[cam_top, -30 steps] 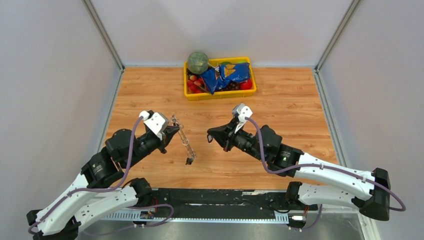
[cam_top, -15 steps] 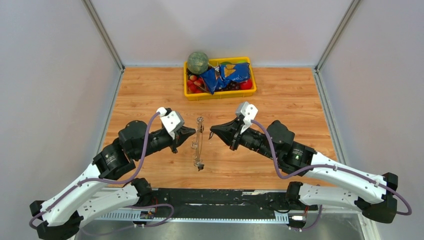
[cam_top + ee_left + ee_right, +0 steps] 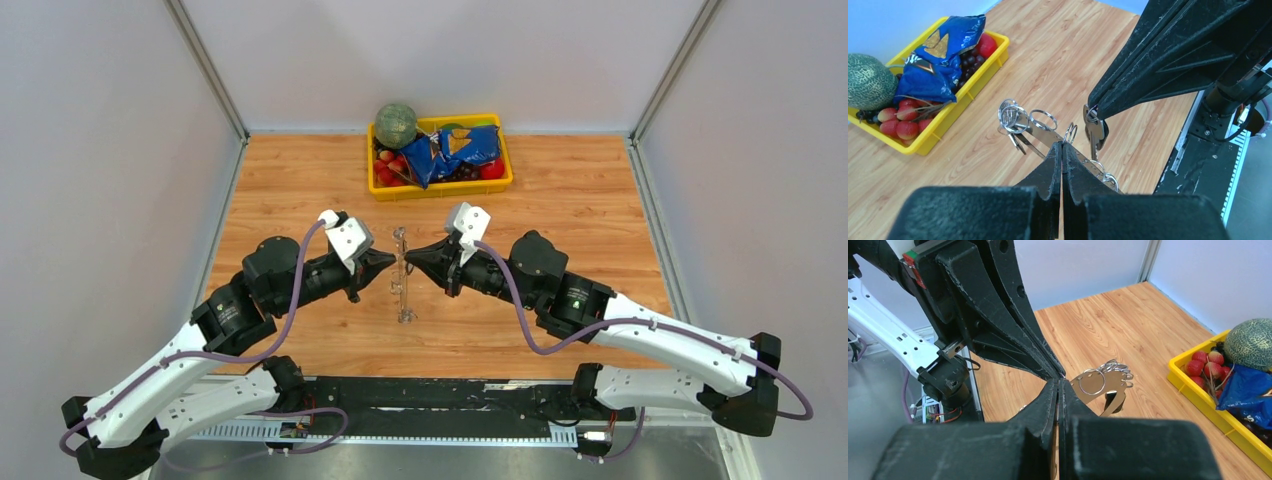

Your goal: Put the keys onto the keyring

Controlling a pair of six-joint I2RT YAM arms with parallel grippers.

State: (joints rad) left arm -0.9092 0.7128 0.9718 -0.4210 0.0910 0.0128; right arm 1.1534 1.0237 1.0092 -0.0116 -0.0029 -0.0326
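The keyring (image 3: pixel 401 282) is a flat silver strip fringed with small rings, held level, front to back, above the table's middle. My left gripper (image 3: pixel 388 262) is shut on its middle; it shows in the left wrist view (image 3: pixel 1062 145) with the keyring (image 3: pixel 1040 131) across its tips. My right gripper (image 3: pixel 410 257) is shut and meets the strip from the right. In the left wrist view a key (image 3: pixel 1096 135) hangs from the right fingers (image 3: pixel 1148 65). The right wrist view shows my left gripper beside the keyring (image 3: pixel 1098 385). Small rings hang at the strip's near end.
A yellow tray (image 3: pixel 440 187) stands at the back centre with a green melon (image 3: pixel 396 124), a blue bag (image 3: pixel 455 152) and red fruit. Grey walls close the left, right and back sides. The arm bases sit along the near edge.
My left gripper has carried the keyring right, toward the centre, and the strip now is held level, front to back. My right gripper has moved left until its tips almost touch the left ones.
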